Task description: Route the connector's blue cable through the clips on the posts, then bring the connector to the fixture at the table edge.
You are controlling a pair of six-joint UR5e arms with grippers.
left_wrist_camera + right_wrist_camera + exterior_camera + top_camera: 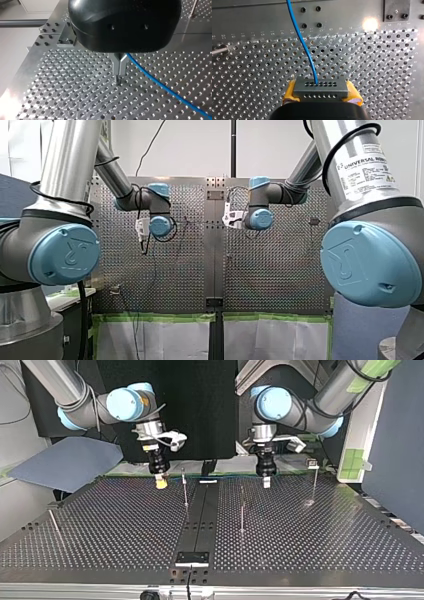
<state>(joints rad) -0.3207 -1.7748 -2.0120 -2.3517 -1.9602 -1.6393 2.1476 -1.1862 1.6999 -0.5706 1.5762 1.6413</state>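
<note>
- Perforated table (125, 525).
- Right end effector (160, 480): yellow pads clamped on grey connector (321, 88), just above table.
- Left end effector (119, 72): metal fingers narrow, tips together.
- Blue cable (299, 37): exits connector; runs beside left fingers.

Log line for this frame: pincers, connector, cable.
right pincer: shut on connector | blue cable: leaves connector across table | left pincer: low over table, cable beside it

You get bright light in every view. Glare blooms white on the perforated table (369, 25) in the right wrist view and again in the left wrist view. The front view looks soft and hazy.
</note>
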